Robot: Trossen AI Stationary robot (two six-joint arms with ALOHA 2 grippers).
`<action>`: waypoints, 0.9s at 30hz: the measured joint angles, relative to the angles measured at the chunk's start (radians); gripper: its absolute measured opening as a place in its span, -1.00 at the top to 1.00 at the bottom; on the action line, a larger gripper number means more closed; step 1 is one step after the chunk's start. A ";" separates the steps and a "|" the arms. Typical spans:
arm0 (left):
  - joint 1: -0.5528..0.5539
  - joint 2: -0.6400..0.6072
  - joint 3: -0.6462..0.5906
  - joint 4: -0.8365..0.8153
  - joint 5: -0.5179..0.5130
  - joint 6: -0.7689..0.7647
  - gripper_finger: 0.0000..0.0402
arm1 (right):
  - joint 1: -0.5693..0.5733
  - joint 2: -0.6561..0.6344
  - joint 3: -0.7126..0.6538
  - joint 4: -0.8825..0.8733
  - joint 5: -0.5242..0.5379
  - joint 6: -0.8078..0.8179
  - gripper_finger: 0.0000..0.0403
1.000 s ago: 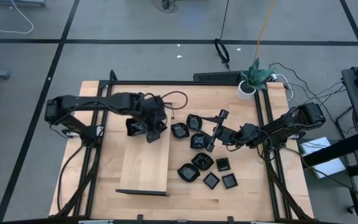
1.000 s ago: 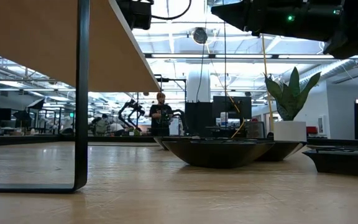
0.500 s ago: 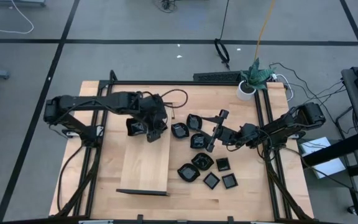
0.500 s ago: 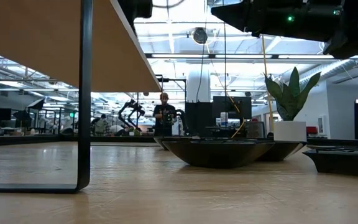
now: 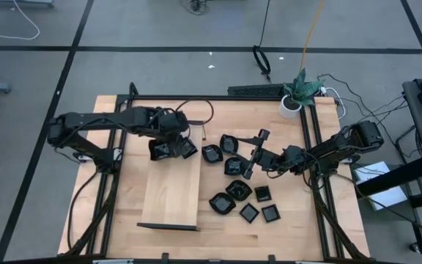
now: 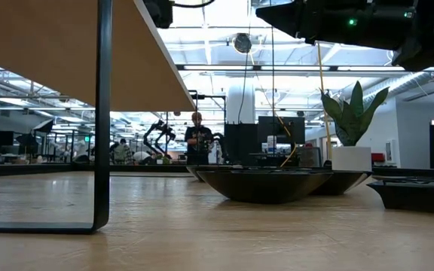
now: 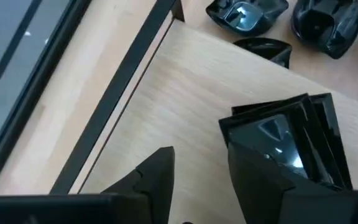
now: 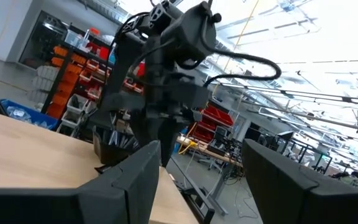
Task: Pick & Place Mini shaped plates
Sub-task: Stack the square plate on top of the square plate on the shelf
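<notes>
- Table [image 5: 123, 117]: pale wood with a black frame; it carries both arms and every item listed below.
- Wooden board [image 5: 171, 187]: long and pale, raised on a thin black leg [image 6: 100, 113]; its far end lies directly beneath the left gripper.
- Left gripper [image 5: 173, 149]: poised over the board's far end. In the left wrist view its fingers [image 7: 157, 174] stand apart with bare board between them; one finger overlaps the stacked plates, but whether it touches them cannot be told.
- Right gripper [image 5: 255, 154]: held above the table among the loose plates, jaws spread wide with nothing between them.
- Potted plant [image 5: 299, 92]: white pot at the table's far edge, well beyond the right gripper.
- Stacked plates [image 7: 291, 140]: a small pile of square glossy black dishes resting on the board, at the left gripper's fingertip.
- Loose mini shaped plates [image 5: 237, 189]: black dishes on the table between the board and the right arm, some just beside the right gripper, others nearer the front edge.
- Person [image 6: 197, 139]: standing far off in the room behind the table.
</notes>
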 joint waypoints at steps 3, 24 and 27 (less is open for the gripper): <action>-0.001 0.001 0.000 0.006 -0.027 0.001 0.23 | 0.000 0.000 0.000 -0.001 0.000 0.000 -0.05; 0.000 0.035 -0.003 -0.024 -0.007 -0.034 0.23 | 0.000 0.000 0.000 -0.001 0.000 0.000 -0.05; 0.000 0.035 -0.003 -0.024 -0.002 -0.054 0.23 | 0.000 0.000 0.000 0.000 0.000 0.000 -0.05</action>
